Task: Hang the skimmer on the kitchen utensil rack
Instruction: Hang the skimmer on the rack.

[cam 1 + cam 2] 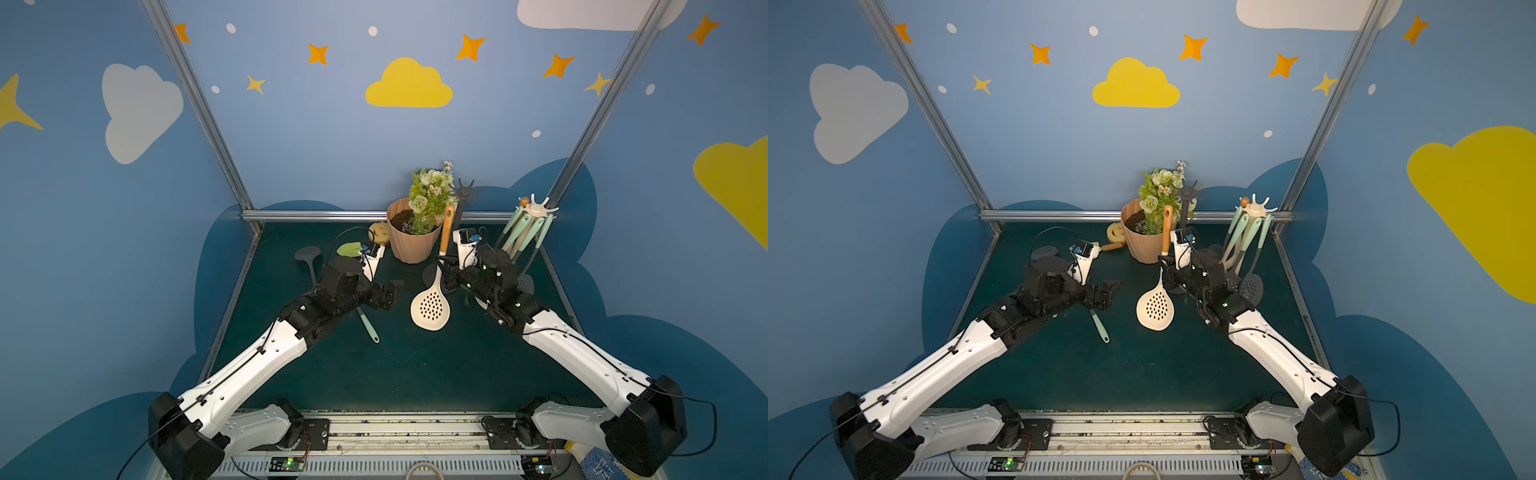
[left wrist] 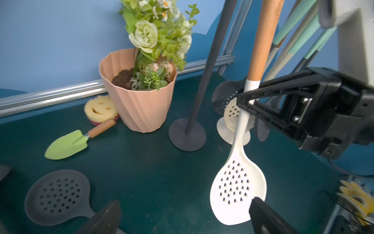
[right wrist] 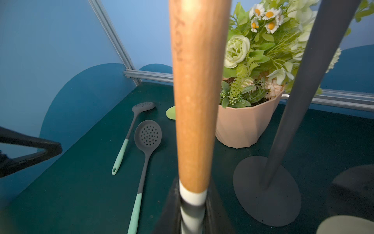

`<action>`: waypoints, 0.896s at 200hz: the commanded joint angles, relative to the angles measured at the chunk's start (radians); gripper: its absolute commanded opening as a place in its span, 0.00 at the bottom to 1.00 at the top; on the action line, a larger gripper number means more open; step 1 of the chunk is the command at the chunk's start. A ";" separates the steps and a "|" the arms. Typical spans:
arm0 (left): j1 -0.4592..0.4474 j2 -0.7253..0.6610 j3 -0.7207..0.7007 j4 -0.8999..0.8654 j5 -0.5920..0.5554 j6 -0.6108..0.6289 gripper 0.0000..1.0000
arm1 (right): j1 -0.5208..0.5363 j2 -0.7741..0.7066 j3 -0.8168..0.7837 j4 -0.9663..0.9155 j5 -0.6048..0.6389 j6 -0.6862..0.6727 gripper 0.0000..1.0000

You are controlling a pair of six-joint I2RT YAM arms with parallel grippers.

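Top views: right gripper [image 1: 441, 262] is clamped on the white skimmer [image 1: 430, 309] at the neck, where the wooden handle meets the white shaft. The handle points up and back, and the perforated head hangs low over the table [image 1: 395, 365], mid-workspace. I can't tell whether the head touches. Left gripper [image 1: 388, 295] sits just beside the head on its left, jaws spread wide and empty. The dark rack [image 1: 458, 216] stands just behind the skimmer, next to the flower pot [image 1: 411, 245]. The cream rack [image 1: 536, 210] is in the far right corner with mint-handled utensils hanging from it. One grey skimmer [image 1: 308, 252] lies at far left. A mint handle [image 1: 368, 326] sticks out from under my left arm. The second top view shows the same layout, with the skimmer [image 1: 1155, 309] between the two grippers.

Left wrist: the right gripper's fingers [image 2: 261, 89] pinch the white shaft just below the wood. The dark rack's round base [image 2: 187, 134] stands beside the pot, apart from the skimmer. A green trowel [image 2: 66, 144] and a smiley sponge [image 2: 100, 108] lie near the pot.

Right wrist: the wooden handle [image 3: 194, 101] fills the centre and the jaws are closed around the white neck below it. The dark rack's pole [image 3: 299, 101] is near it on one side. Two grey skimmers [image 3: 148, 134] lie flat on the table.
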 commanded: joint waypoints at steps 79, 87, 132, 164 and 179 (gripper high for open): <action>0.090 -0.064 -0.054 0.036 -0.140 -0.035 1.00 | 0.117 0.155 0.195 0.020 0.395 0.049 0.00; 0.094 -0.066 -0.054 0.034 -0.142 -0.041 1.00 | 0.119 0.172 0.215 0.006 0.412 0.060 0.00; 0.098 -0.077 -0.062 0.045 -0.138 -0.051 1.00 | 0.125 0.229 0.287 -0.043 0.479 0.107 0.00; 0.102 -0.079 -0.060 0.043 -0.135 -0.054 1.00 | 0.126 0.253 0.296 -0.032 0.492 0.132 0.00; 0.103 -0.080 -0.063 0.045 -0.127 -0.059 1.00 | 0.127 0.265 0.299 -0.035 0.497 0.142 0.00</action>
